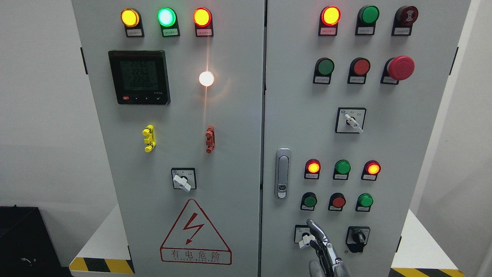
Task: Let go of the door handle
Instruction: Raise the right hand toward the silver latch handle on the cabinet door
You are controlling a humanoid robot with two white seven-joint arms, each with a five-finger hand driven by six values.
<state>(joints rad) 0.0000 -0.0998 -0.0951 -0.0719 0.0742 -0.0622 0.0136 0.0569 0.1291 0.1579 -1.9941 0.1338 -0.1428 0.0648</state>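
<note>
Low on the right grey cabinet door (384, 134), close beside the seam between the two doors, the silver recessed door handle (283, 173) stands upright and untouched, with bare panel above and below it. Well beneath it the metallic robot hand (322, 246) rises from the bottom edge right of the middle, its arm cut off so I cannot tell which side it belongs to; its fingers are extended, grasping nothing, overlapping a small white rotary switch (305, 239).

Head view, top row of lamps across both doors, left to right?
Amber lamp → lit green lamp → orange-red lamp → lit red lamp → unlit green lamp → dark red buzzer
</note>
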